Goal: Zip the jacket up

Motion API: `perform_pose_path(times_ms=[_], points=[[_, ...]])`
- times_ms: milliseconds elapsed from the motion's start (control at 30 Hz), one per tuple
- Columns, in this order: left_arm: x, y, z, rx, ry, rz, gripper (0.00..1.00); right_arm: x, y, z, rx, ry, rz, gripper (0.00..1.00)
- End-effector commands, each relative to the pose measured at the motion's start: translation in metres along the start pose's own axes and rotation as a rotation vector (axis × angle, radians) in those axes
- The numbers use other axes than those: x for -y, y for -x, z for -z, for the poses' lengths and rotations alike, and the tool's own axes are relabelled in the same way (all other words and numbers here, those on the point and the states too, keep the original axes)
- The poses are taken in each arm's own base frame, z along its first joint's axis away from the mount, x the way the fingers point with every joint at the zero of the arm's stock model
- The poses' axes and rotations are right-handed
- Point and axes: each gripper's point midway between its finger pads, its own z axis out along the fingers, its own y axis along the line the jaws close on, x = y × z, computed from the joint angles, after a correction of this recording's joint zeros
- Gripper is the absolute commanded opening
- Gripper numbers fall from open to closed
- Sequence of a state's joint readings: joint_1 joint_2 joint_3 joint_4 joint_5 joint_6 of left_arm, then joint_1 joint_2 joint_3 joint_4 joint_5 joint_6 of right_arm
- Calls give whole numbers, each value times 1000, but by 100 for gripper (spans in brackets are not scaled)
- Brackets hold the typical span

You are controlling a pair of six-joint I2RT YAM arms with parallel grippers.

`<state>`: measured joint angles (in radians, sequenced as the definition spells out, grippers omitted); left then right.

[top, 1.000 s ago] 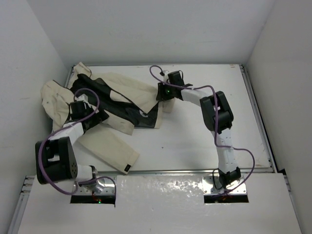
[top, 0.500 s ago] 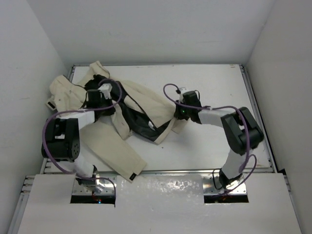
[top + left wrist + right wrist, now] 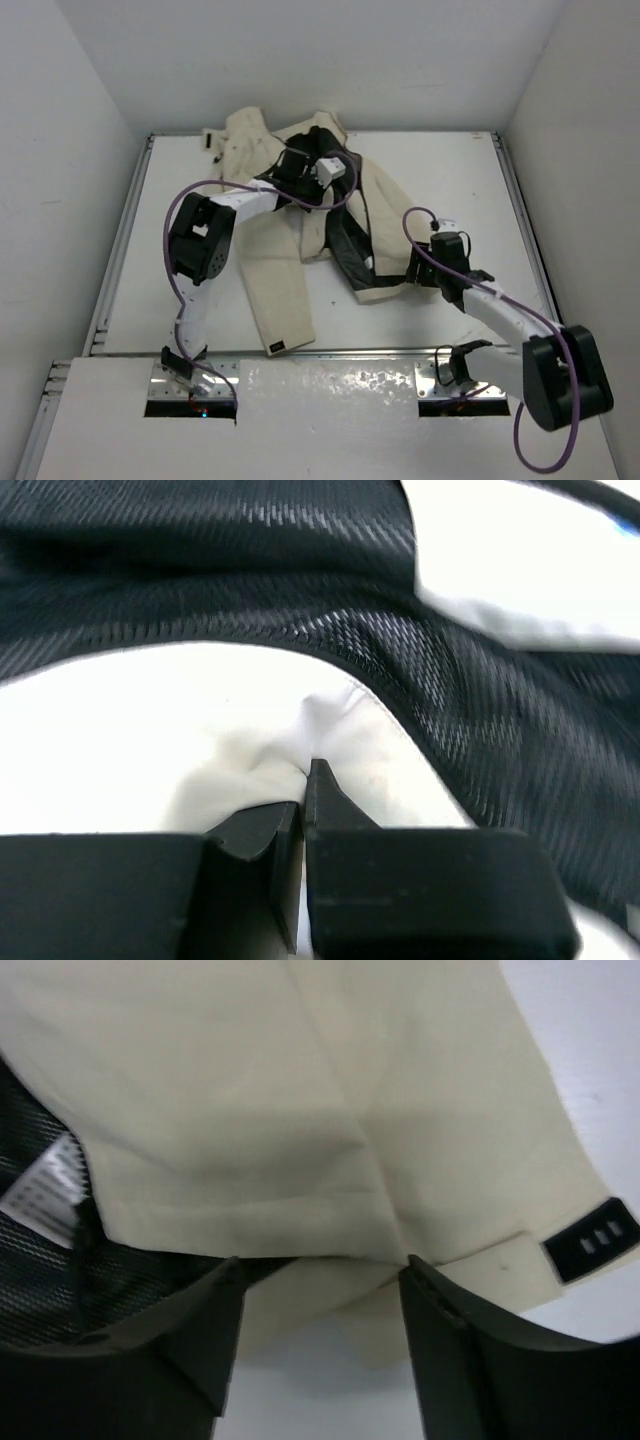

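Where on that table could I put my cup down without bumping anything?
Bare table runs along the left edge beside the left arm, and fills the far right corner. The middle is crowded with the jacket and the left arm.

Both arms share one build: white tubular links joined by bulky black joint housings, seen on the left arm (image 3: 200, 245) and the right arm (image 3: 560, 380). A purple cable (image 3: 185, 200) loops along each. The left tool (image 3: 305, 785) has matte black wedge-shaped fingers, and the right tool (image 3: 320, 1275) has broader dark grey ones.
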<state>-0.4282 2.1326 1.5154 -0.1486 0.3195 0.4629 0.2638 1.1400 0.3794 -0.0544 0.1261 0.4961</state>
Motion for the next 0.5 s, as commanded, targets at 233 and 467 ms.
perform_pose_path(times_ms=[233,467], points=[[63,-8,66,-79,-105,141,32,-8,83,51,110,39,106,80],[62,24,121,22,-47,337,84,-115,84,41,21,372,189,42]])
